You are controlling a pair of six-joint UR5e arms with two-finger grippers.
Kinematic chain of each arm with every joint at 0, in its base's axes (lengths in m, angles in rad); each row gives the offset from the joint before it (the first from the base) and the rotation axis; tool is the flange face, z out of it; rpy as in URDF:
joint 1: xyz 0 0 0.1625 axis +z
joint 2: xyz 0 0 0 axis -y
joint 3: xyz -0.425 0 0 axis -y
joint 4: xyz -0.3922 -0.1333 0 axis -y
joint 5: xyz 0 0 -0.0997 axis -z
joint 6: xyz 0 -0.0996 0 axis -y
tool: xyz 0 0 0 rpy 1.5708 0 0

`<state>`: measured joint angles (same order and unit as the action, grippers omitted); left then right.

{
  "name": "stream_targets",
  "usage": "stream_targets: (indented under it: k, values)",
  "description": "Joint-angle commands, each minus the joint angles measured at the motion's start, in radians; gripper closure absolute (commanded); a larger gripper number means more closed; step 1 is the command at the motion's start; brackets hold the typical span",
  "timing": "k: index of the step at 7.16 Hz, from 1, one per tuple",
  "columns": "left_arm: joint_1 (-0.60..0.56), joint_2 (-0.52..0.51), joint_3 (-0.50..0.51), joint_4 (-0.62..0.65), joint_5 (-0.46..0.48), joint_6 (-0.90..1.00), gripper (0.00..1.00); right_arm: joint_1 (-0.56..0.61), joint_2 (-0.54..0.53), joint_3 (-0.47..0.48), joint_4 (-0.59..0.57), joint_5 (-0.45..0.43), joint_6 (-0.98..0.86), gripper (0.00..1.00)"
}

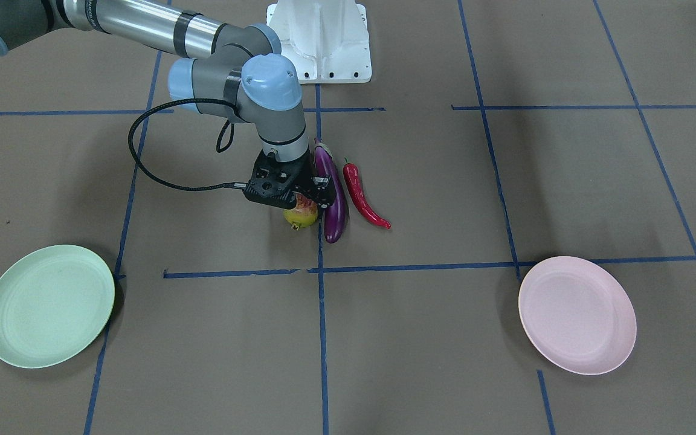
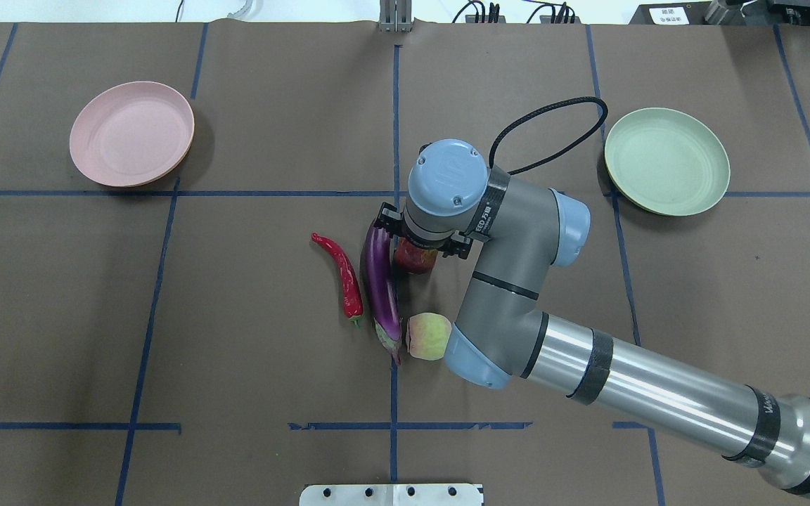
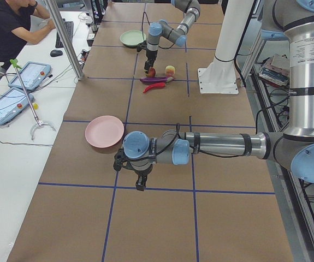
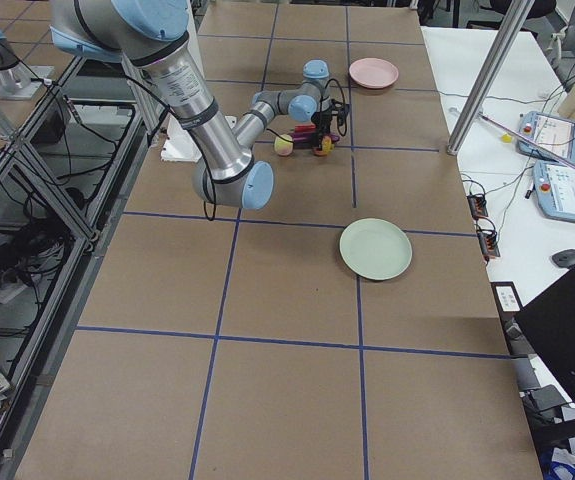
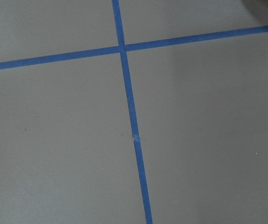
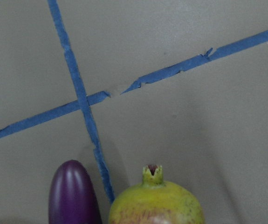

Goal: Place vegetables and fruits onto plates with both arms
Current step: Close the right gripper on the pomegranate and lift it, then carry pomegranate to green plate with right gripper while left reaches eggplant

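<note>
**My right gripper is down over the pomegranate; my left hangs out at the table's end**

Farthest to my left, my left gripper [image 3: 140, 184] hangs high over the brown table [image 2: 236, 351], pointing down near a crossing of blue tape [image 5: 129, 107]. Only the side camera catches it, and from there I cannot tell whether its jaws are wide or narrow. Its own wrist camera shows only table and tape.

Next comes the pink plate [image 2: 131, 133], on the far side of the table from my base and well apart from the produce.

Toward the middle lies the chili pepper [image 2: 344, 274], with its green stem end pointing back at me. Just beside it, running the same way, is the eggplant [image 2: 380, 277], its cap also on my side. The two lie near each other with a narrow strip of table between them.

Right of the eggplant's far half sits the pomegranate [image 2: 415, 258], just beside the purple skin, its crown tip pointing away from me. My right gripper [image 1: 302, 202] points straight down on it, a jaw on either side, one slipped in next to the eggplant. I cannot tell whether the jaws press the fruit or stand off it.

The peach [image 2: 427, 336] rests nearer my base, by the eggplant's cap and partly under my right forearm.

Far right is the green plate [image 2: 666, 170], well apart from everything else.
</note>
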<state>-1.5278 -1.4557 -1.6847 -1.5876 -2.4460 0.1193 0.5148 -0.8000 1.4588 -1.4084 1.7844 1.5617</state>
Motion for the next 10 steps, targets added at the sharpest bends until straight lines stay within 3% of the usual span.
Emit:
stream_targets:
  k: [1, 2, 3, 5, 6, 7, 8, 9, 10]
  values:
    - [0.002, -0.005, -0.004, -0.002, -0.002, -0.001, 0.00, -0.010, 0.001, -0.046, 0.061, -0.020, 0.006, 0.20]
    - [0.009, -0.020, -0.009, -0.002, -0.002, -0.001, 0.00, -0.009, -0.007, -0.037, 0.069, -0.014, 0.015, 0.81]
    - [0.068, -0.062, -0.013, -0.002, -0.017, -0.013, 0.00, 0.007, -0.046, 0.021, 0.062, -0.010, 0.006, 1.00]
    - [0.191, -0.171, -0.035, -0.044, -0.054, -0.218, 0.00, 0.130, -0.227, 0.208, 0.057, 0.093, -0.024, 1.00]
    - [0.269, -0.190, -0.049, -0.161, -0.051, -0.350, 0.00, 0.184, -0.296, 0.240, 0.057, 0.093, -0.099, 1.00]
    - [0.390, -0.245, -0.033, -0.275, -0.047, -0.580, 0.00, 0.238, -0.357, 0.229, 0.057, 0.089, -0.259, 1.00]
    - [0.475, -0.359, -0.017, -0.299, -0.039, -0.750, 0.00, 0.326, -0.401, 0.201, 0.057, 0.089, -0.436, 1.00]
    - [0.589, -0.450, -0.012, -0.298, 0.035, -0.832, 0.00, 0.415, -0.403, 0.113, 0.062, 0.087, -0.568, 1.00]
    - [0.709, -0.527, -0.012, -0.296, 0.170, -0.957, 0.00, 0.500, -0.393, 0.009, 0.068, 0.086, -0.694, 0.99]
